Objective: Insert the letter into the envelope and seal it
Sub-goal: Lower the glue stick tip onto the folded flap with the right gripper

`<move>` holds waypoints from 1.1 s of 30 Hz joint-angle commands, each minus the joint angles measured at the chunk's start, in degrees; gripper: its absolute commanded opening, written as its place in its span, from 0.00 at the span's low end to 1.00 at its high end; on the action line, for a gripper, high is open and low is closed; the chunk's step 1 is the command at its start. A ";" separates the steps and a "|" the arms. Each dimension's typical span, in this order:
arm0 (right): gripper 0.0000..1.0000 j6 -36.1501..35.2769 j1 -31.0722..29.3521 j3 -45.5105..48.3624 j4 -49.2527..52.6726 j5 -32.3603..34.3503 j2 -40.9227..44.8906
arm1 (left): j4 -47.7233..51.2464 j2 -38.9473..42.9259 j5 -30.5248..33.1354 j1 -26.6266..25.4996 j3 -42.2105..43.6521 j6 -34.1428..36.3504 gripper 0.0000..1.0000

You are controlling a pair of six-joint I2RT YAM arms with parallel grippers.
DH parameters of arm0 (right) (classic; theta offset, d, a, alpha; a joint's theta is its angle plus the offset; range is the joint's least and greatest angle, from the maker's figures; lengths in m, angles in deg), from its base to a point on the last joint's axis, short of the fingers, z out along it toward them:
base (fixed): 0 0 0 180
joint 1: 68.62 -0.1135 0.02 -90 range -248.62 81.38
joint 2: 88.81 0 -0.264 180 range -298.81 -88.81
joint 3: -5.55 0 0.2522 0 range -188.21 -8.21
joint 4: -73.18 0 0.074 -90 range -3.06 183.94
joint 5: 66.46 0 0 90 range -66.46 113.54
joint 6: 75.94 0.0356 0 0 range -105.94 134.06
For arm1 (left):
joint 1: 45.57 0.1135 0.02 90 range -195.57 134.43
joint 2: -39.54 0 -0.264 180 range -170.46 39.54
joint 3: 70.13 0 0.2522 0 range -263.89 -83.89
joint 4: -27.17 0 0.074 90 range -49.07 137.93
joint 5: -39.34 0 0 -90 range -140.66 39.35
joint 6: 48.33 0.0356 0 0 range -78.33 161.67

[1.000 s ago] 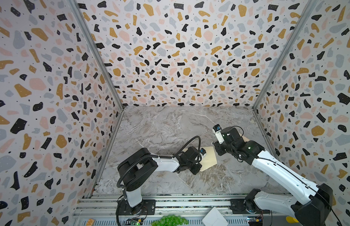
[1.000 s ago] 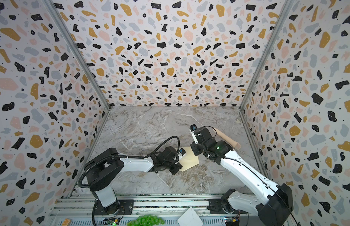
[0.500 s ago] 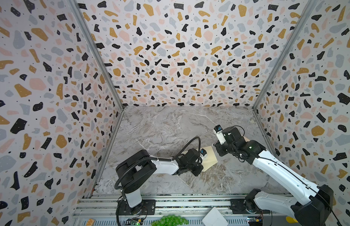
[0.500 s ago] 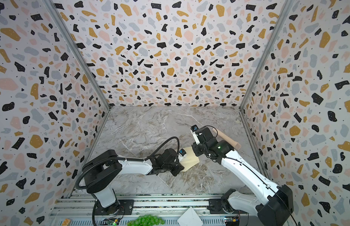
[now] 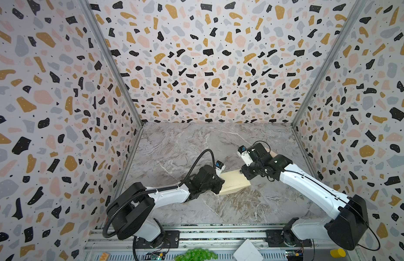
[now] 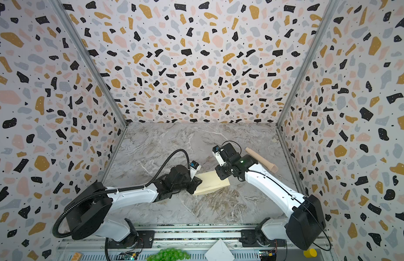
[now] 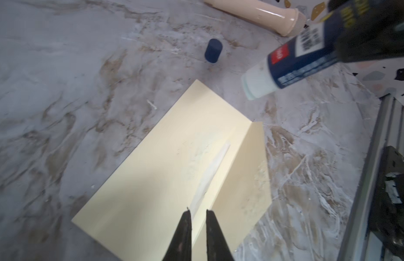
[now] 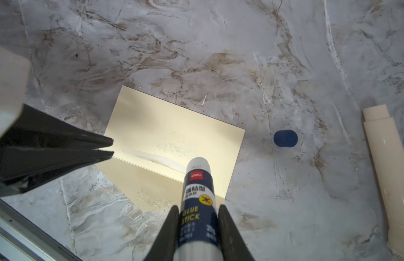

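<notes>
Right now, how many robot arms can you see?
2. The left arm reaches to the left end of the envelope. The right arm holds a glue stick over the envelope. No other arm shows in any view.

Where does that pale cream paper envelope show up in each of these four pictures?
In a top view: the pale cream paper envelope lies low centre on the marble floor.
In a top view: same place, low centre.
Left wrist: fills the lower middle, flap open.
Right wrist: centre, behind the blue-and-white glue stick in the right claw.
Shared landmark: the beige plastic tube lying nearby.
</notes>
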 commanded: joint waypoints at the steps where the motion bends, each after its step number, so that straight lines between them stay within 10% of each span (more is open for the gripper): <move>1: 0.00 -0.41 -1.67 -3.56 1.36 -1.44 -2.50 | -1.95 -0.24 0.30 1.83 1.82 -0.54 0.10; 33: 0.00 -1.15 -7.95 -19.67 9.58 -3.64 -26.64 | -11.53 -11.75 -4.23 5.61 6.25 -2.63 0.00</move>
